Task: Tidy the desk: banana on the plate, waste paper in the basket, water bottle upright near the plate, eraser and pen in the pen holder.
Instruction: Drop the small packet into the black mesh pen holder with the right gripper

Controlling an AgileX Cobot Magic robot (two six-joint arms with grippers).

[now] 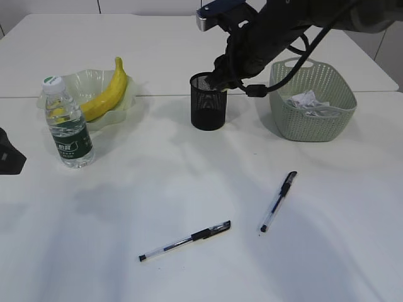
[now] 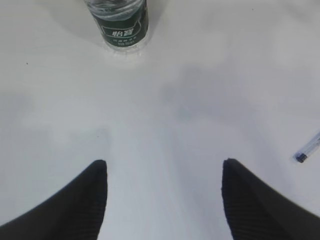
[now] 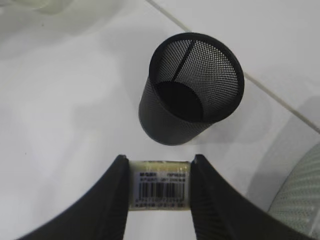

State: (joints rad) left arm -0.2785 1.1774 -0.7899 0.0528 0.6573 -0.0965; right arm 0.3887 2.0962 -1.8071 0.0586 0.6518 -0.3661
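Eraser (image 3: 160, 190), with a barcode label facing up, sits clamped between the fingers of the right gripper (image 3: 159, 170), which is partly closed on it. Landmark for this report: the black mesh pen holder (image 1: 208, 102), standing upright on the white table (image 1: 189, 264). The right gripper (image 1: 221, 74) hangs at the holder's rim; the wrist view shows the eraser just short of the holder's open mouth (image 3: 196, 75), not yet inside, and no contents can be made out in the holder.

Left of the holder: the banana (image 1: 108, 94) lies on the pale green plate (image 1: 75, 82), and the water bottle (image 1: 68, 126) stands upright just in front of that plate. Right of the holder: the green basket (image 1: 312, 113) contains crumpled waste paper (image 1: 305, 100).

In front of the holder, well apart from it, two pens lie flat on the table: one pen (image 1: 186, 240) and a second pen (image 1: 278, 201) to its right.

Left gripper (image 2: 162, 170) is far left of the holder, jaws spread wide, holding nothing, above bare table with the bottle base (image 2: 120, 25) ahead.
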